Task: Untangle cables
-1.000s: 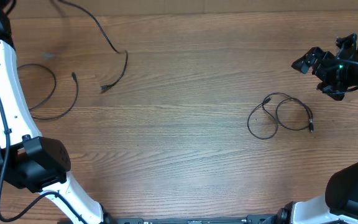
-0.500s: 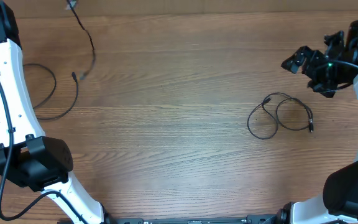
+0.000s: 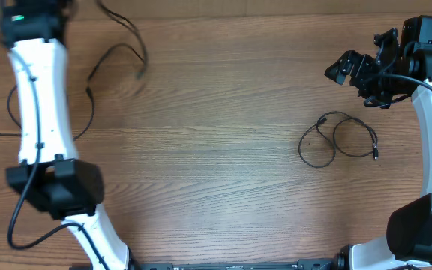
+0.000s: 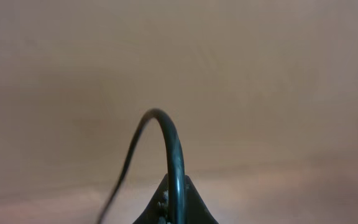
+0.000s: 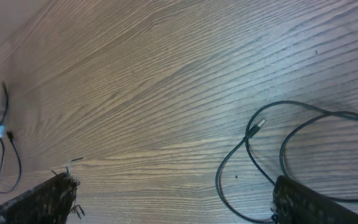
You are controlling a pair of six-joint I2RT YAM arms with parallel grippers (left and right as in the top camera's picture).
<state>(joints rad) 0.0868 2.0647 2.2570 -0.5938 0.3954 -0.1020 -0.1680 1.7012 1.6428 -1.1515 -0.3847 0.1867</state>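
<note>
Cables are split up, three thin black cords with small plug ends. Up top, the first thin black cable (image 4: 174,149) arches out of the left gripper (image 4: 173,208), whose fingers are pinched tight on it. From overhead it hangs blurred over the far left corner, and I can't tell if its loose end touches the wood.

Then the second thin black cable (image 3: 92,112) lies flat on the brown wooden table (image 3: 216,195) at the left side. It's partly hidden under the white left arm (image 3: 40,97), and one end reaches almost to the left edge.

Last, the looped black cable (image 3: 334,139) sits alone right of centre in two loose overlapping loops. Both its plugs are free and it's well apart from the other two.

The right gripper (image 5: 178,198) hovers above the table near the far right corner, just beyond those loops. Its fingers are spread wide with nothing between them. The white right arm (image 3: 430,135) runs along the right edge, beside the loops but not over them.

So the only thing really in the way is the left arm crossing the second cable. A wide stretch of bare wood grain lies between the left-side cables and the loops, and more runs along the near edge between the two arm bases.
</note>
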